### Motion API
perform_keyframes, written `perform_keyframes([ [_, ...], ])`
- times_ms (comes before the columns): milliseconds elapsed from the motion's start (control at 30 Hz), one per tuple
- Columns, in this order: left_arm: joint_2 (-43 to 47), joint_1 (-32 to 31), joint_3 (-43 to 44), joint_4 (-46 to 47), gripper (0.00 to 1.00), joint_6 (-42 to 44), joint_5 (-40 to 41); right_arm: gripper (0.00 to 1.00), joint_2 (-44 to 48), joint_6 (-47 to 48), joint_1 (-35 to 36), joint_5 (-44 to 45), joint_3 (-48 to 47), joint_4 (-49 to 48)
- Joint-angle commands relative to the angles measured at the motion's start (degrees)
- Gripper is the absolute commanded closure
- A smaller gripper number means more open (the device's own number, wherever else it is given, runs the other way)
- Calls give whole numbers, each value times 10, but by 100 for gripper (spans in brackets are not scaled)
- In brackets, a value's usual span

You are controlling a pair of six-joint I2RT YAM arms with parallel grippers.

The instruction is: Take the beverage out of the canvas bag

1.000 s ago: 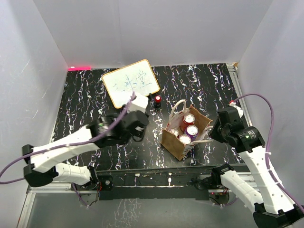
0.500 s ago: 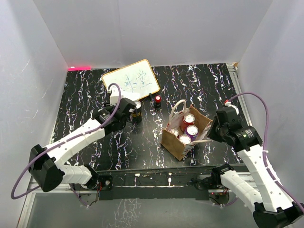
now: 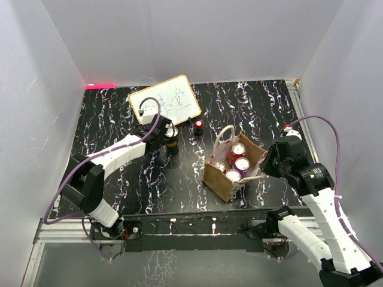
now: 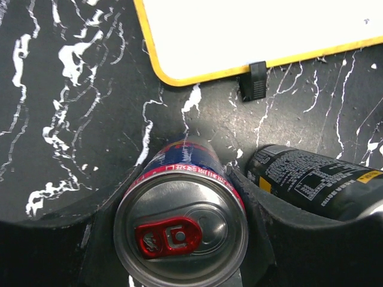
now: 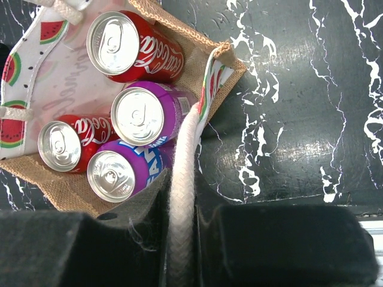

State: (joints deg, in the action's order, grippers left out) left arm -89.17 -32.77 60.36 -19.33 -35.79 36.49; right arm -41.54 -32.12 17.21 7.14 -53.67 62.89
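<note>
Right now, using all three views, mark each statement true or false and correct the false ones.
1. Four cans stand in the canvas bag. True.
2. The left tool is empty. False: the left tool is shut on a blue and red can.
3. The right tool grips the bag's white cord handle. True.
4. The whiteboard lies inside the bag. False: the whiteboard lies on the table.
5. All the bagged cans are purple. False: two are red Coca-Cola cans, two are purple Fanta cans.
</note>
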Motion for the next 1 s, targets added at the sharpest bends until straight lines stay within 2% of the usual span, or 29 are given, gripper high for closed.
perform_keyframes([
  [0,7,5,14,58,100,-8,-14,82,13,14,6,0,-2,-36],
  [200,22,5,-22,89,100,-13,-24,79,25,14,32,2,0,-39],
  [500,18,5,-37,86,99,-5,-15,79,26,11,45,5,2,-40],
  [633,27,4,-41,64,69,-15,-2,79,31,8,45,7,3,-40],
  [767,38,5,-40,51,53,-12,3,78,38,0,46,16,5,-40],
  [900,57,4,-40,44,43,-1,2,77,44,-9,46,24,5,-39],
  [967,69,5,-44,50,31,6,-6,77,47,-15,45,29,5,-37],
])
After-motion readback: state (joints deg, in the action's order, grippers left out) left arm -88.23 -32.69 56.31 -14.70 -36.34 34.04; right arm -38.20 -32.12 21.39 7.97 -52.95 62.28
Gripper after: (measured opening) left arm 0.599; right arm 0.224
